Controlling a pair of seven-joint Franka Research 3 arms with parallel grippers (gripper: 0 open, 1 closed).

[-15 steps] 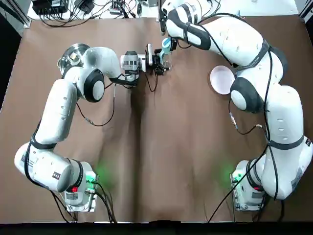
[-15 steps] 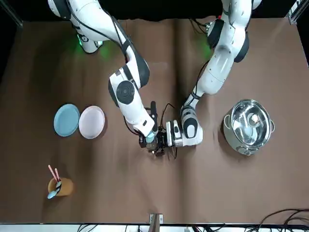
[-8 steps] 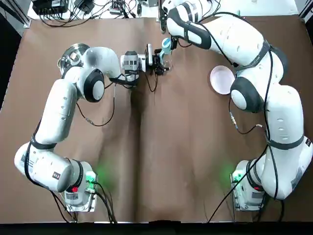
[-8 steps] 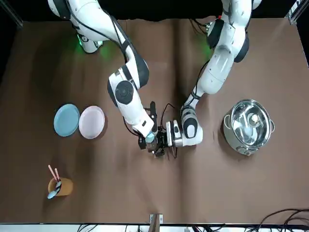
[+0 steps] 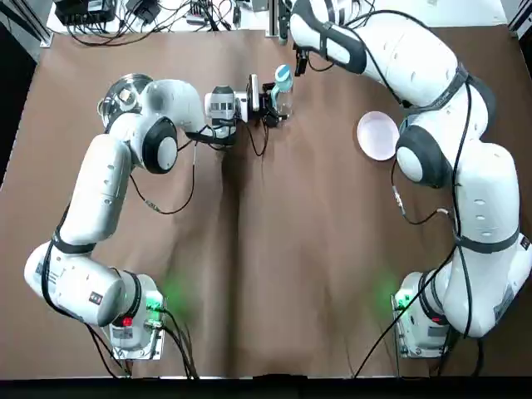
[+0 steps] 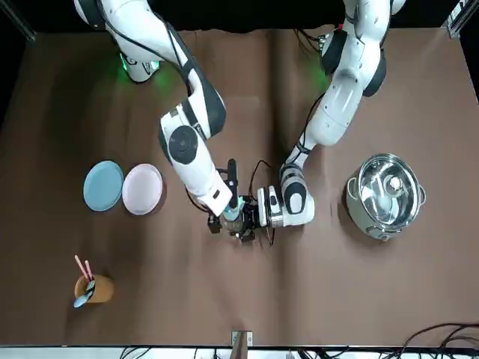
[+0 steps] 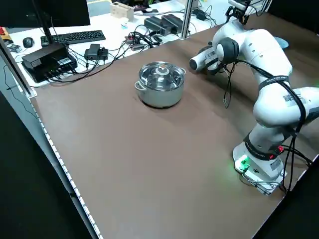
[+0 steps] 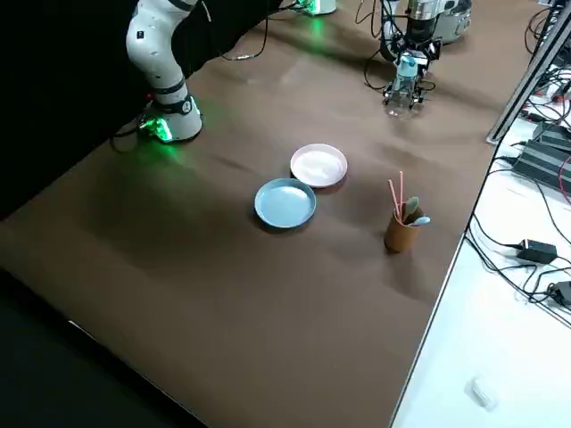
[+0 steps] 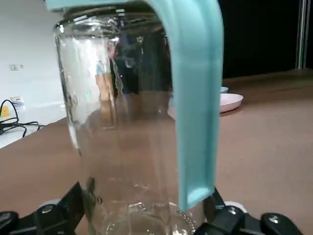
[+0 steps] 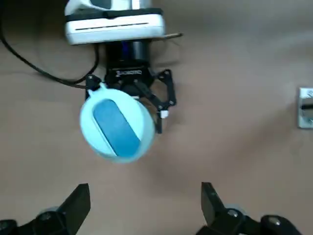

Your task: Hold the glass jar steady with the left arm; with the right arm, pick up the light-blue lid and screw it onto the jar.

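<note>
Jar (image 9: 122, 137) being clamped low by left gripper (image 5: 271, 108) against spinning; lid (image 10: 116, 128) sitting on it, below right gripper (image 10: 143, 191) hovering spread, empty.

brown table (image 5: 274, 283), white desk (image 8: 500, 348) with cables (image 8: 528, 246) beyond.

Readable text: only partly, about "…OBOTIC" on the left gripper's black body.
Left arm sticker (image 5: 96, 297): a small dark mark on the white lower link near the base, too small to read.
Same sticker from the left side (image 7: 288, 98): a dark patch with pale specks, no letters can be made out.
Right arm sticker (image 5: 523, 242): a tiny dark mark at the link's edge, illegible.
Keyboard (image 7: 75, 36): key legends too small to read.
</note>
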